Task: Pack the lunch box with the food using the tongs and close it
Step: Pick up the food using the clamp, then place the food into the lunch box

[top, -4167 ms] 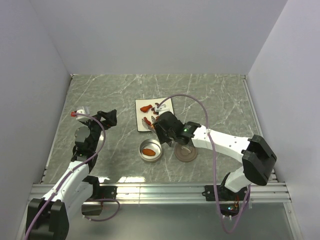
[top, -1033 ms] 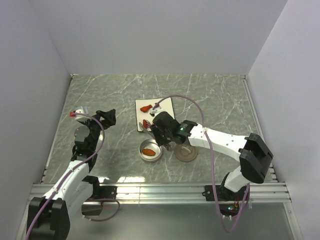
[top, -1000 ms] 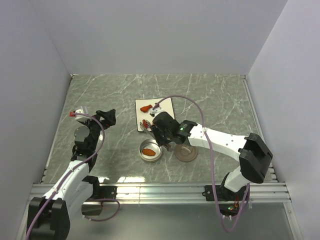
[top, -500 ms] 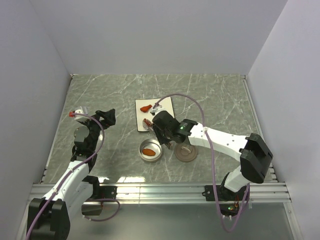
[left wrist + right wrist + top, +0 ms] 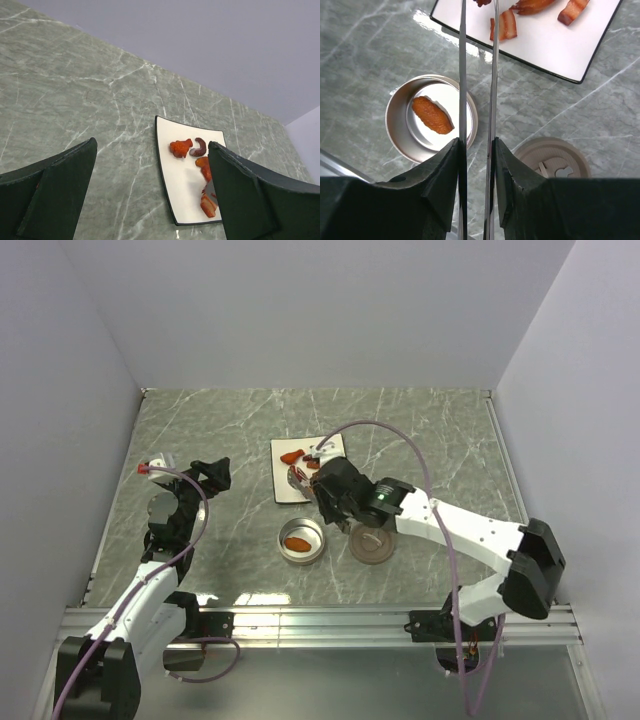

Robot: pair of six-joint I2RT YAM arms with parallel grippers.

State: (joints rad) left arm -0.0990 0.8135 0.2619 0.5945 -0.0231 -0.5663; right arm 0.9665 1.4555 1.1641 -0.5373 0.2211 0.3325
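My right gripper is shut on the tongs. Their two thin arms reach up over the near edge of the white plate, and their tips leave the top of the right wrist view beside a dark piece. The lunch box tin lies below and to the left with one orange piece of food in it. More food lies on the plate. The brown lid rests flat on the table to the right of the tin. My left gripper hangs open far to the left, holding nothing.
Seen from above, the plate sits mid-table, the tin and lid in front of it. Grey walls close the table on three sides. A metal rail runs along the near edge.
My right arm has swung its elbow out to the right and raised the tongs a little. The left arm has not moved.
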